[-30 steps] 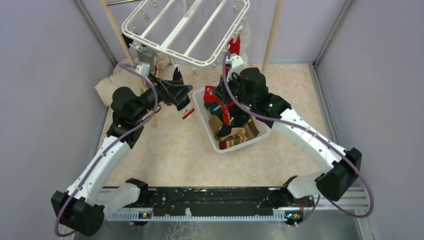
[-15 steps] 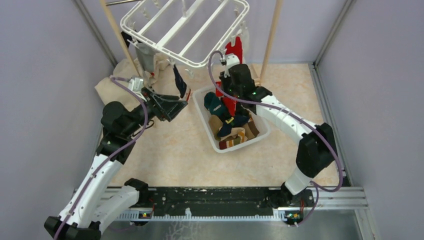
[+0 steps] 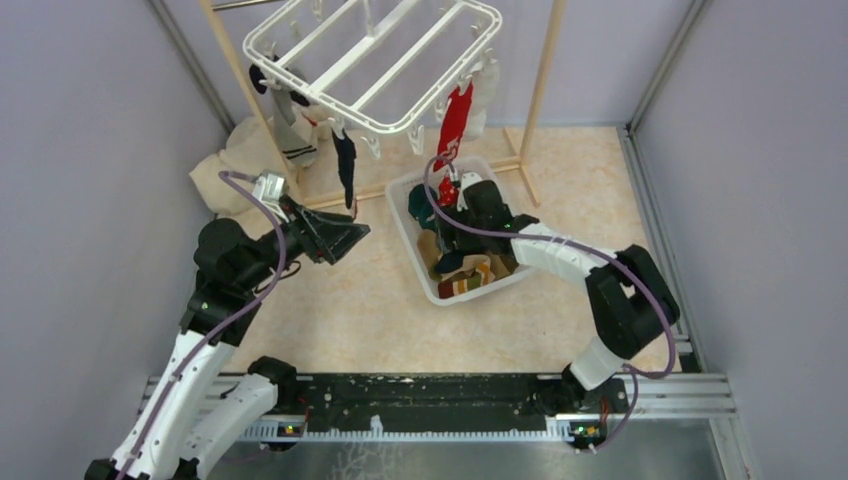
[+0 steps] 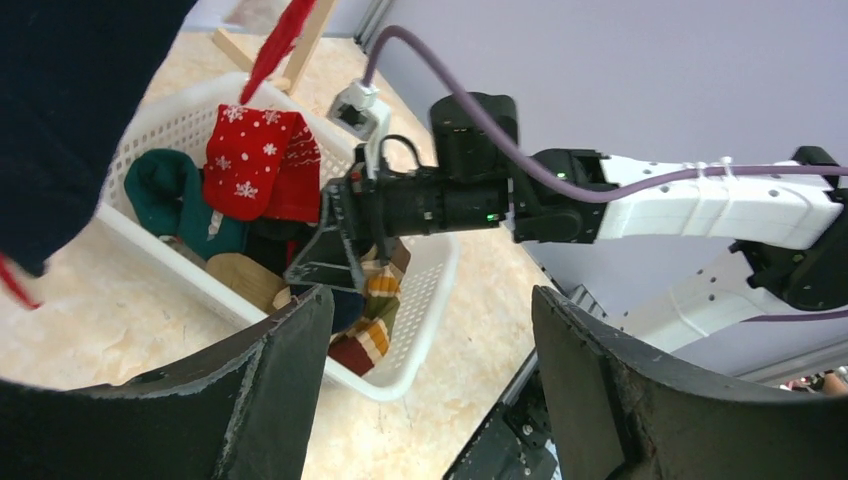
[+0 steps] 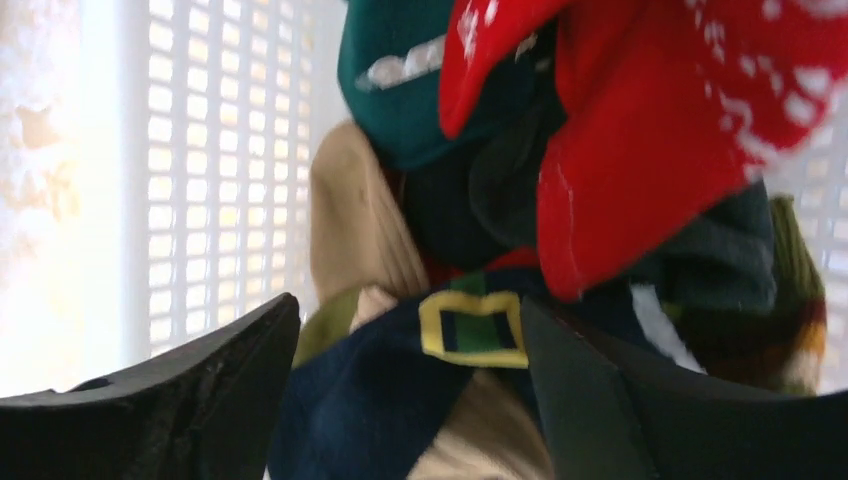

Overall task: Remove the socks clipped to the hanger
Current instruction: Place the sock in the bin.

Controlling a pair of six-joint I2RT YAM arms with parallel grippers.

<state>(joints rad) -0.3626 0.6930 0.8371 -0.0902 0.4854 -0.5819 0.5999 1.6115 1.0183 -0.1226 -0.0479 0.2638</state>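
Tan tabletop — right claw apart over red sock in basket; left claw apart, near navy sock on hanger.

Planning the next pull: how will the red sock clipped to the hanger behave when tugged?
The red sock hangs long and limp by its top end, so it is probably floppy and light. Being fabric, it may stretch before it pulls free. The hanger looks suspended and tilted, so it would likely swing with the pull.

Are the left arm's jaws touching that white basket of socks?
Apart. The overhead view shows bare floor between the rim of the basket and the open jaws of the left arm.
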